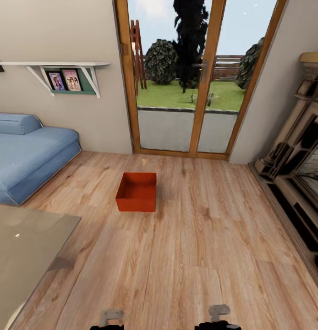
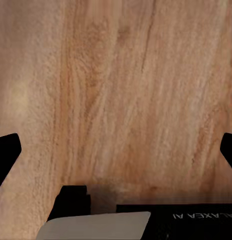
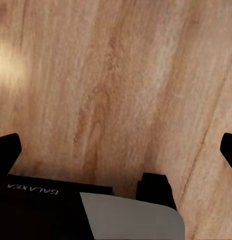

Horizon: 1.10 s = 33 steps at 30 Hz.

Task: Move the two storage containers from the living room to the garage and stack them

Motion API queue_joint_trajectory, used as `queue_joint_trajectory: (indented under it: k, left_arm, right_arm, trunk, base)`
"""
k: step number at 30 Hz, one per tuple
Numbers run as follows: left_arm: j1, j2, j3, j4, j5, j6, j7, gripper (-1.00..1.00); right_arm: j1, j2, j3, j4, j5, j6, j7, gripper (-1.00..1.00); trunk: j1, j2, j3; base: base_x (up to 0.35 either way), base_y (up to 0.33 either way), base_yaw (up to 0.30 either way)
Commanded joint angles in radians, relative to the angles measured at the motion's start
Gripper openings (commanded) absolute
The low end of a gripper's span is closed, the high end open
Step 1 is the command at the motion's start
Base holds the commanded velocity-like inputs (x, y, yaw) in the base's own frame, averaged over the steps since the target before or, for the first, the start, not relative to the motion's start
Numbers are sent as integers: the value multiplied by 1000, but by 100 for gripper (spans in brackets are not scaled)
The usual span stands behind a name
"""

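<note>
L gripper [image 2: 116, 150]: fingers spread wide, nothing between, above wood plank floor [image 1: 200, 256].
R gripper [image 3: 116, 150]: same, spread & empty.
Glass table [image 1: 26, 243]: near left.
Storage container [image 1: 137, 191]: orange-red, open top, upright on planks mid-room, apart from sofa [image 1: 26, 156].
Far: glass doors [image 1: 195, 78], fireplace [image 1: 301, 174] at right.

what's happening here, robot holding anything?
Nothing is held. One orange-red storage container sits open on the living room's wood floor, in front of the glass doors, the blue sofa off to its left. Both wrist views show open fingers, left gripper and right gripper, over bare planks.
</note>
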<state>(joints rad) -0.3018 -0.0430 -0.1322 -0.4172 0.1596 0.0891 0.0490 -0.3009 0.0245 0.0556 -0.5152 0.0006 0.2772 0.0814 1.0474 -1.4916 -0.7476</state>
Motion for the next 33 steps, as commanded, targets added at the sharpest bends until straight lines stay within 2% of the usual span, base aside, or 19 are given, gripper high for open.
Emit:
queue_joint_trajectory:
  k: [1,4,5,8,10,13,16,18,20,22,24,25,26,29,33]
  left_arm:
    - [-11,3,-7,-19,11,26,5,100]
    - [-55,7,-6,-54,11,71,5,100]
    - [-80,8,-5,-62,8,82,5,100]
    - [-122,23,-4,-66,7,88,8,100]
    - [-143,70,-2,-67,12,82,10,100]
    - [-153,110,0,-69,36,73,9,100]
    - [-162,133,-1,-80,56,69,12,100]
    - [-171,137,-1,-90,60,70,10,100]
    - [-189,137,0,-205,64,108,8,100]
    - [-192,136,-1,-291,65,153,9,100]
    - [-196,136,-1,-471,66,254,9,100]
    - [-196,136,-1,-471,66,254,9,100]
    - [-197,136,-1,-540,65,293,10,100]
    - [-198,136,-1,-612,61,337,12,100]
    - [-198,139,-2,-643,60,358,10,100]
  right_arm:
    - [-12,7,1,-15,2,20,0,100]
    - [-52,31,1,-41,7,52,-31,100]
    - [-65,42,1,-48,8,59,-64,100]
    - [-84,55,2,-55,8,62,-119,100]
    - [-95,60,3,-57,9,61,-144,100]
    - [-101,63,3,-59,9,60,-157,100]
    - [-136,64,2,-60,10,64,-165,100]
    - [-158,63,2,-61,11,67,-166,100]
    - [-205,62,1,-66,11,74,-166,100]
    - [-224,63,1,-70,12,85,-166,100]
    - [-257,66,2,-85,12,145,-167,100]
    - [-257,66,2,-85,12,145,-167,100]
    - [-266,67,2,-97,11,171,-167,100]
    - [-275,70,3,-123,12,200,-167,100]
    - [-280,73,11,-137,13,215,-167,100]
  trunk:
    - [1,0,-1]
    - [1,0,-1]
    - [1,0,-1]
    - [1,0,-1]
    - [1,0,-1]
    - [1,0,-1]
    - [1,0,-1]
    - [1,0,-1]
    - [1,0,-1]
    - [1,0,-1]
    - [1,0,-1]
    - [1,0,-1]
    - [1,0,-1]
    - [1,0,-1]
    - [1,0,-1]
  base:
    - [339,96,0]
    - [339,102,0]
    - [338,111,0]
    - [337,119,0]
    - [336,127,0]
    - [336,130,0]
    - [334,131,0]
    - [303,126,0]
    - [223,101,0]
    - [194,90,0]
    - [167,82,0]
    - [162,81,0]
    - [153,79,0]
    - [141,78,0]
    - [136,76,0]
